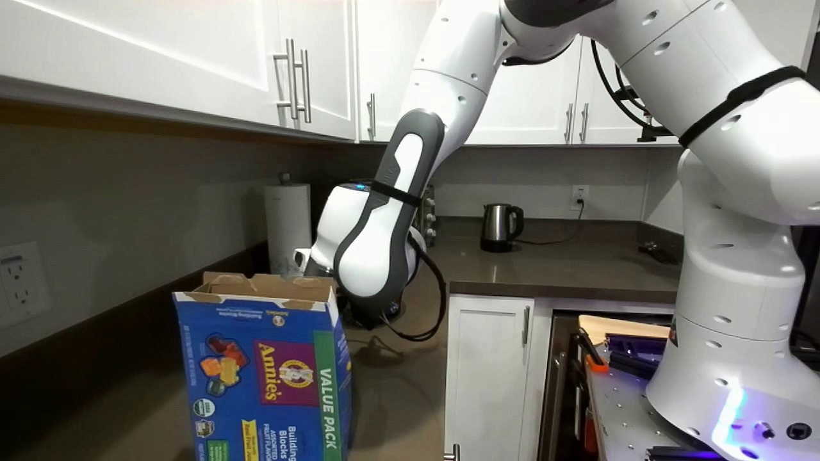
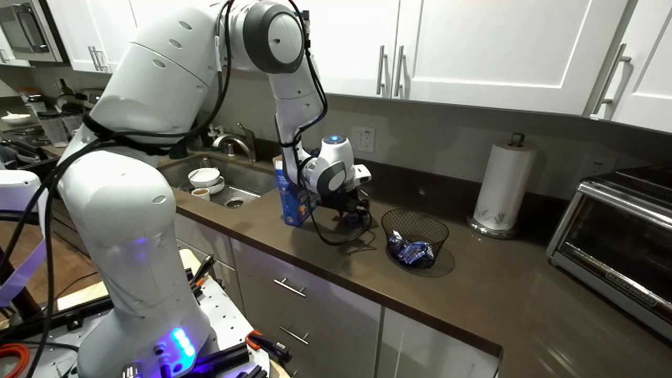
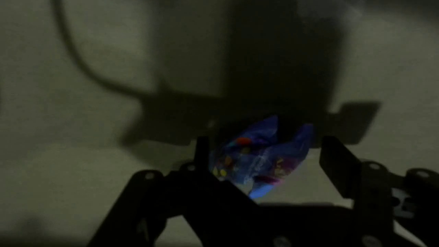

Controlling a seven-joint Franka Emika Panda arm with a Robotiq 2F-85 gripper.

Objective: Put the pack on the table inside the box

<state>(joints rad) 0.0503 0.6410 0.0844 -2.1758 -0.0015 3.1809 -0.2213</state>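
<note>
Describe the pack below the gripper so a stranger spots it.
Find the big blue box, then the open gripper beside it. In the wrist view, a crinkled blue pack shows between its fingers, outside the mesh basket of shiny pouches.

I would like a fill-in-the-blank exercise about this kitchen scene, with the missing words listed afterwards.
The brand name on the blue cardboard carton is ____.
The gripper, framing the blue pouch in the wrist view, is ____, not shut.
In an exterior view, the paper towel roll stands between the mesh basket and the ____.
Missing words: Annie's; open; toaster oven.
</note>
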